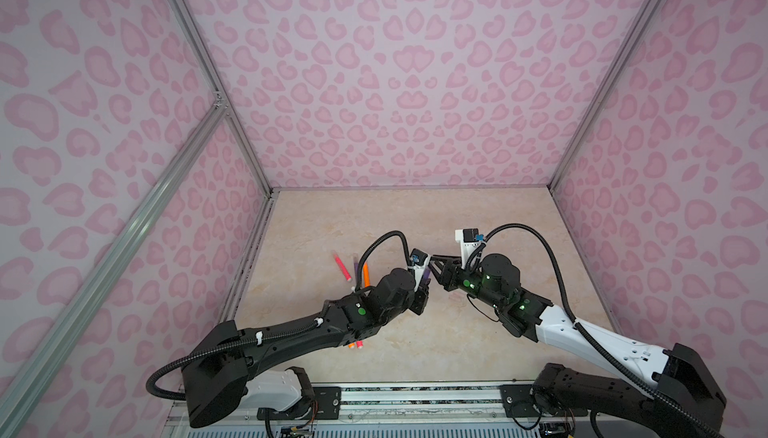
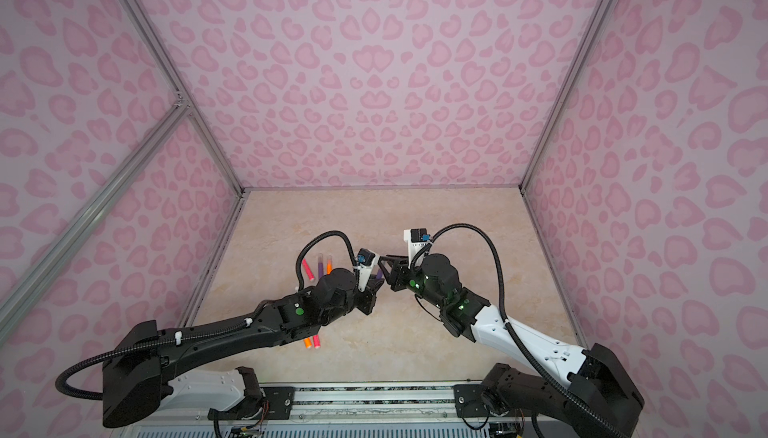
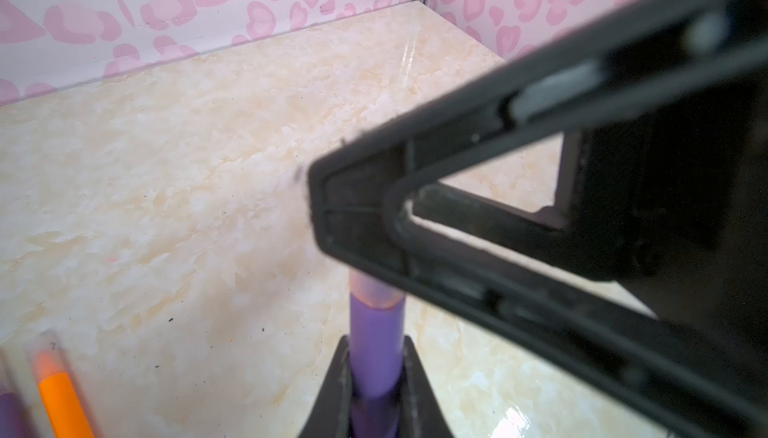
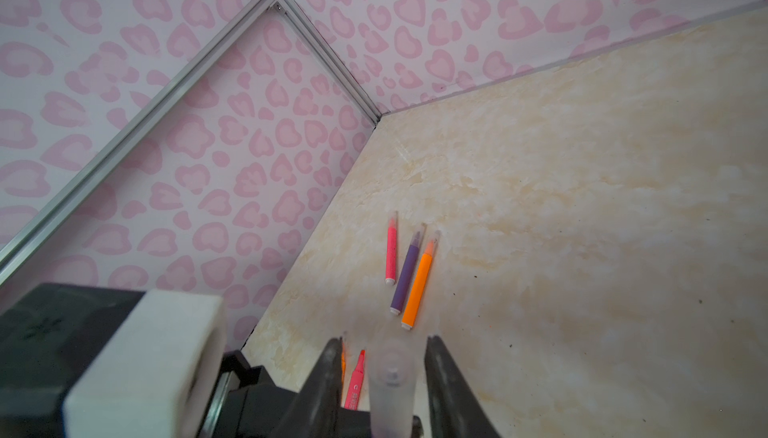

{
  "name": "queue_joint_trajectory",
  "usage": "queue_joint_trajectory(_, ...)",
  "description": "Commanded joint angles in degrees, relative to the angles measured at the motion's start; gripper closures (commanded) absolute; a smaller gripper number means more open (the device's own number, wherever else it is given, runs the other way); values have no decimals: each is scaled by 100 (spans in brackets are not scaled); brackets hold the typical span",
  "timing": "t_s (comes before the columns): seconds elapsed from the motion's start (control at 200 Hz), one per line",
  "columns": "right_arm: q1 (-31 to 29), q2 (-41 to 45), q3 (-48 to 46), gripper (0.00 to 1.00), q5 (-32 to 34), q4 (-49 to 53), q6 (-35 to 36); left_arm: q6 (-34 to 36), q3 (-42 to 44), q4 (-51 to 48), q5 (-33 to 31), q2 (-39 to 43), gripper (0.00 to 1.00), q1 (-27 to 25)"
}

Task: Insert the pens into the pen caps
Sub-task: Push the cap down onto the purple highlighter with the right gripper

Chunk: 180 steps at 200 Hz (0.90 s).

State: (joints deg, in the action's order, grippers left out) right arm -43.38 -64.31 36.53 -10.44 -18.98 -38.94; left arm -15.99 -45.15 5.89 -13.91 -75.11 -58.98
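My left gripper is shut on a purple pen, held above the table near its middle. A clear pen cap sits over that pen's far end. In the right wrist view the same cap lies between the fingers of my right gripper, which is open with a gap on each side. In both top views the grippers meet tip to tip. A pink pen, a purple one and an orange one lie side by side, each with a clear cap on.
Two uncapped pens, pink and orange, lie near the front left, partly under the left arm. The marble table is boxed in by pink patterned walls at the back and both sides.
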Motion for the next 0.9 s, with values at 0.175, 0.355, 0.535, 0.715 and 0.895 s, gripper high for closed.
queue_joint_trajectory(0.175,0,-123,98,86,-247,-18,-110,100,-115,35,-32,-91,97,-8)
queue_joint_trajectory(0.355,-4,-173,89,98,-261,-23,-118,73,-86,67,-54,-53,97,-8)
queue_joint_trajectory(0.535,-26,-339,56,100,-473,-258,-199,64,141,289,29,242,97,21)
queue_joint_trajectory(0.715,-68,-562,-56,100,-783,-735,-402,78,467,686,415,643,97,198)
queue_joint_trajectory(0.895,-882,-674,515,100,863,784,-171,262,368,317,-563,621,97,194)
